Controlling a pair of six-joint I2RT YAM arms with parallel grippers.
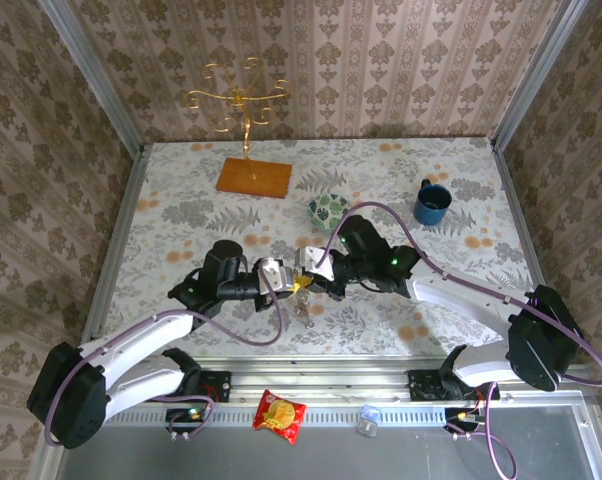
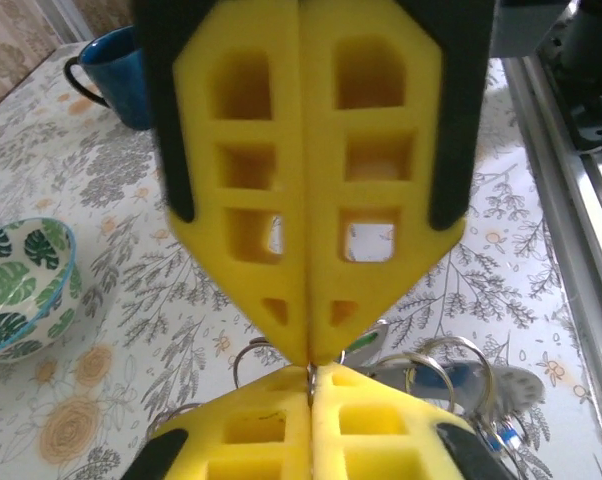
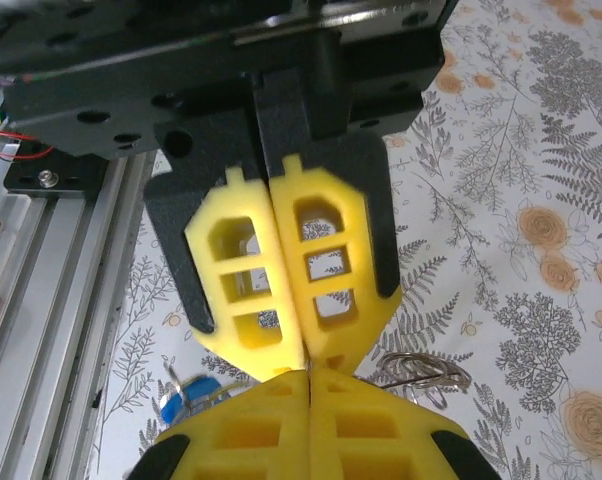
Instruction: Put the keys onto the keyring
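My two grippers meet tip to tip over the middle of the table, the left gripper coming from the left and the right gripper from the right. In the left wrist view my left gripper is closing on a thin wire of the metal keyring, and the right gripper presses in from above, shut on the keyring. The keys hang behind the tips: a green-headed one and a blue-headed one. The right wrist view has the right gripper, the left gripper, the blue key and ring loops.
A green-patterned bowl and a blue mug stand behind the grippers. A gold stand on a wooden base is at the back. A red-and-yellow snack packet lies on the front rail.
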